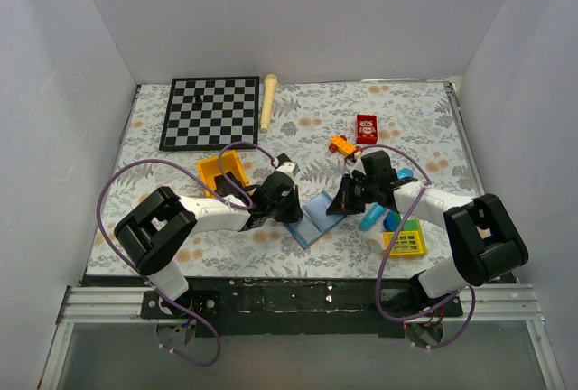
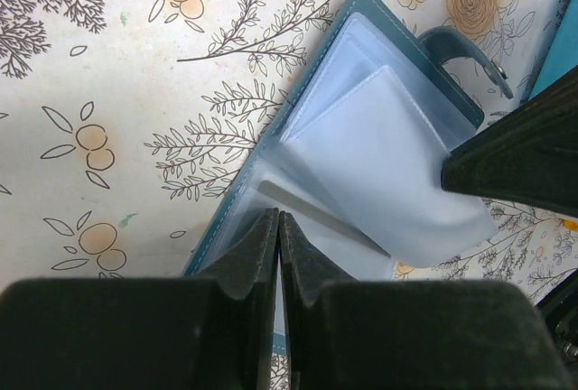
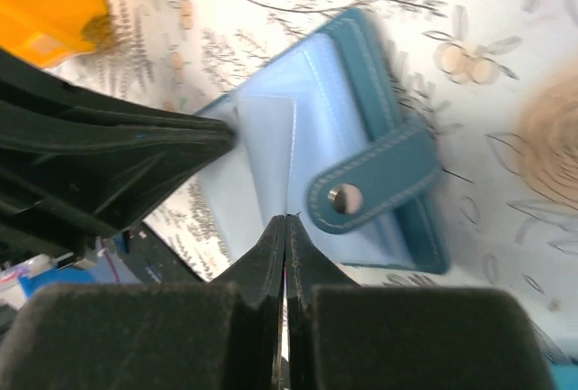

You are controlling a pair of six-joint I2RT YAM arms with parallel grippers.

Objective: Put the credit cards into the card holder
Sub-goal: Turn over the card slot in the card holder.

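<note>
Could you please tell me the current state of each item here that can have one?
card holder: open, lying flat.
snap tab: undone.
clear sleeves: fanned out, top one looks empty.
left tool: shut, tips at the holder's edge.
right tool: shut, tips at a sleeve's edge.
chessboard: unfolded flat.

Floral table (image 1: 406, 119), chessboard (image 1: 209, 112), open card holder (image 1: 316, 217), red box (image 1: 366, 128), yellow tray (image 1: 223, 171)

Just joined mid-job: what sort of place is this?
Likely a robot test booth: plain white walls box in a flowery-clothed table strewn with unrelated props such as a chessboard and a red box.
</note>
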